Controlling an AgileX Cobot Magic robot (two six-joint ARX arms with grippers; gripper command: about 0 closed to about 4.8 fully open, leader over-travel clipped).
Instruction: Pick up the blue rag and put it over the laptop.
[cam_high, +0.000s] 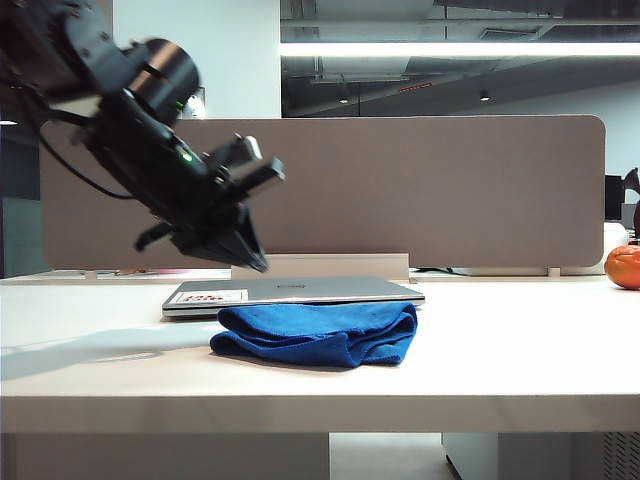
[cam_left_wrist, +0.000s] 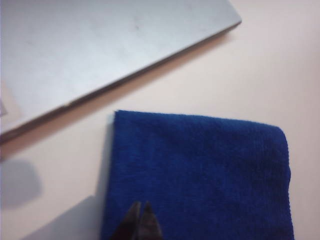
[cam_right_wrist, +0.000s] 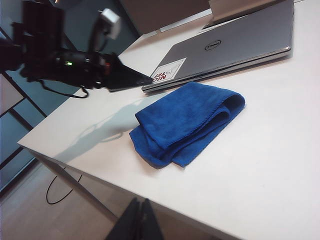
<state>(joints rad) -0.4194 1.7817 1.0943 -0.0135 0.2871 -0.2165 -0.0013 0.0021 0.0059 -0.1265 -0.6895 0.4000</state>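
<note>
Left gripper (cam_high: 250, 255) upper left, jaws shut, empty; right gripper (cam_right_wrist: 140, 220) likewise. Open, descend onto blue rag (cam_high: 318, 333) fold before laptop (cam_high: 300, 292).

Left tool (cam_high: 255, 262) shut, angled downward above the table; right tool (cam_right_wrist: 141, 220) shut, off the edge.

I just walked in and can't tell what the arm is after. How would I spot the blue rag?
On the white table, find the closed silver laptop. Just in front of it lies the blue rag, folded: the only bright blue, fuzzy thing there.
</note>
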